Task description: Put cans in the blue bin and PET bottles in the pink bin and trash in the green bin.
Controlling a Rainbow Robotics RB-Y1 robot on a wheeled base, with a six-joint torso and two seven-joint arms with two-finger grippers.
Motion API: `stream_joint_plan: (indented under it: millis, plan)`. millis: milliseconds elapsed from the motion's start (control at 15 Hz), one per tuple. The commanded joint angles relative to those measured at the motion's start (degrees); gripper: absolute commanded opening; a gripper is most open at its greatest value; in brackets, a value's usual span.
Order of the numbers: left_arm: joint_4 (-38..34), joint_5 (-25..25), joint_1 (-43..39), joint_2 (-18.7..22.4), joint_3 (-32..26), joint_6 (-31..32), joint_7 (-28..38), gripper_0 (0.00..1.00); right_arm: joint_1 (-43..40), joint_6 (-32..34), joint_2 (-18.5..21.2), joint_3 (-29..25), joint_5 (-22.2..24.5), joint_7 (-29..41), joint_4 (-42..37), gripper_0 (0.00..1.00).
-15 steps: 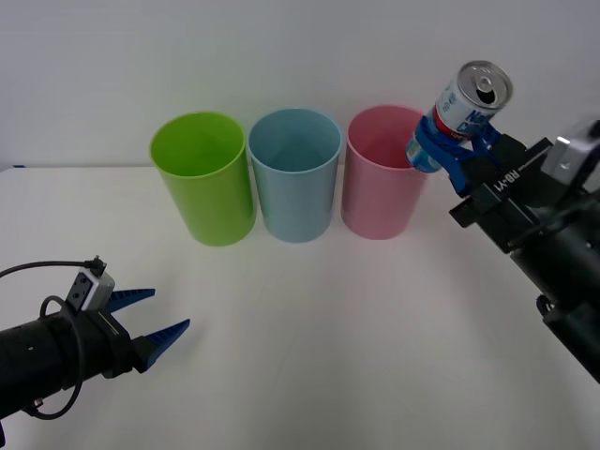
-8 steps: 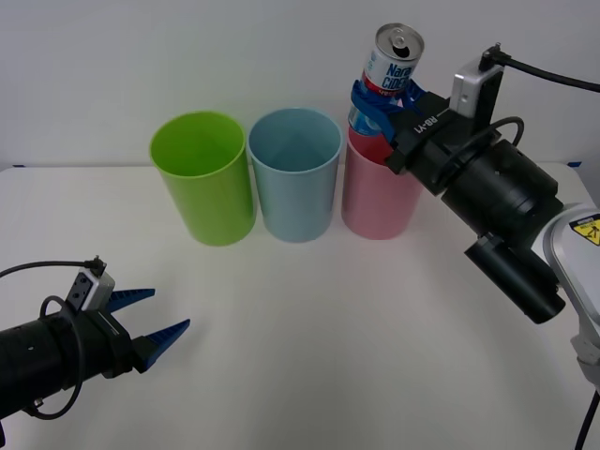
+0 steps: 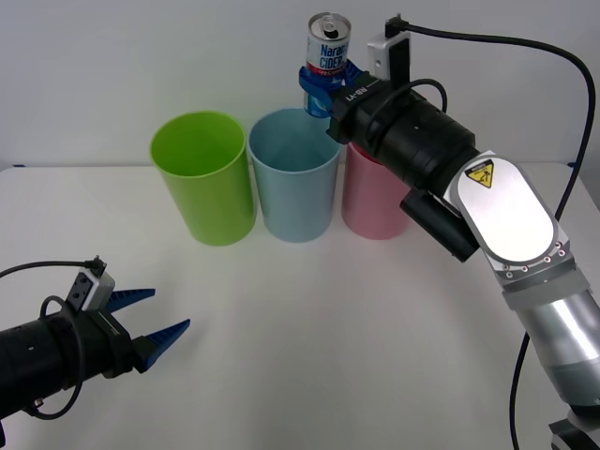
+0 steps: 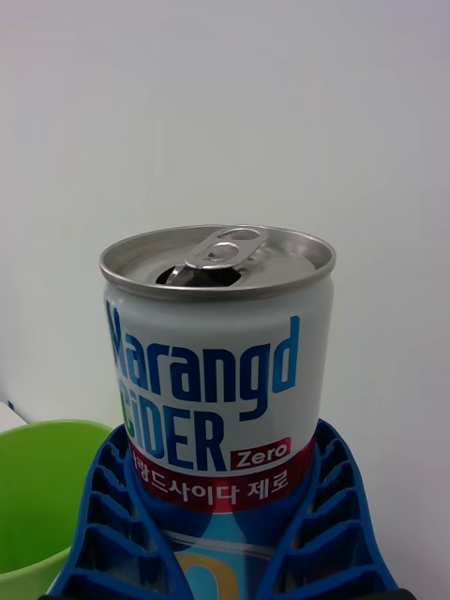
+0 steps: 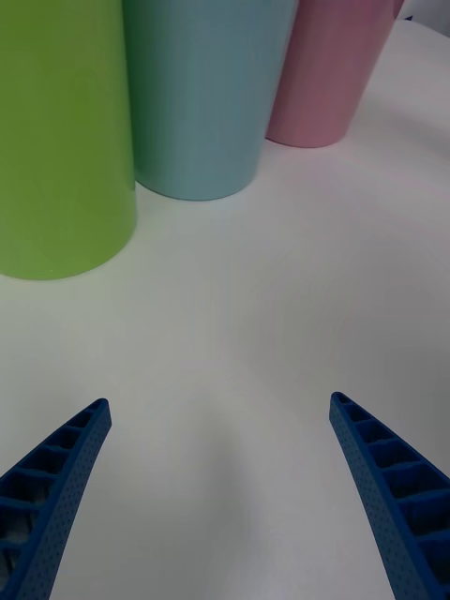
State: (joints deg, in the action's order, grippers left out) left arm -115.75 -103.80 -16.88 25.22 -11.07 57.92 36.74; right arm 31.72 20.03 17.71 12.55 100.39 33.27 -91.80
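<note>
A slim can (image 3: 328,45) with a blue and white label and an opened silver top is held upright in the air, my right gripper (image 3: 323,86) shut on its lower half. It hangs above the right rim of the blue bin (image 3: 294,175), near the gap to the pink bin (image 3: 371,197). The right wrist view shows the can (image 4: 217,375) between blue ribbed fingers (image 4: 323,525). The green bin (image 3: 203,178) stands leftmost in the row. My left gripper (image 3: 150,321) rests open low at the front left, with nothing between its fingers (image 5: 67,459).
The three bins stand side by side along the back of the white table (image 3: 328,337), close to the wall. In the left wrist view they appear as the green bin (image 5: 56,141), blue bin (image 5: 202,94) and pink bin (image 5: 323,70). My right arm crosses over the pink bin.
My right arm has carried the can leftward, from beside the pink bin's right edge to above the blue bin's right rim. The left arm has not moved.
</note>
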Motion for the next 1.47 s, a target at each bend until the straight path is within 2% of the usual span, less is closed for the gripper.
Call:
stream_joint_plan:
  millis: [67,400,533,1133,1200,1267,1467]
  plan:
    - [0.0,0.0,0.0,0.0,0.0,0.0,0.0,0.79,2.74,0.62,0.04,1.6,1.56,1.45,3.56,0.0]
    - [0.0,0.0,0.0,0.0,0.0,0.0,0.0,0.79,7.66,1.85,-0.57,3.79,2.35,1.97,10.06,0.0]
    - [0.0,0.0,0.0,0.0,0.0,0.0,0.0,0.79,8.45,1.76,-1.45,3.62,4.63,2.32,12.0,0.0]
    - [0.0,0.0,0.0,0.0,0.0,0.0,0.0,0.79,8.45,1.85,-1.72,4.59,5.95,2.85,13.14,0.02]
    - [0.0,0.0,0.0,0.0,0.0,0.0,0.0,0.79,8.54,1.85,-1.63,4.76,5.95,2.76,13.05,0.19]
    - [0.0,0.0,0.0,0.0,0.0,0.0,0.0,0.79,8.54,1.85,-1.72,4.76,6.04,2.76,13.05,0.98]
    - [0.0,0.0,0.0,0.0,0.0,0.0,0.0,0.79,8.54,1.76,-1.63,4.76,6.92,2.76,13.14,1.0]
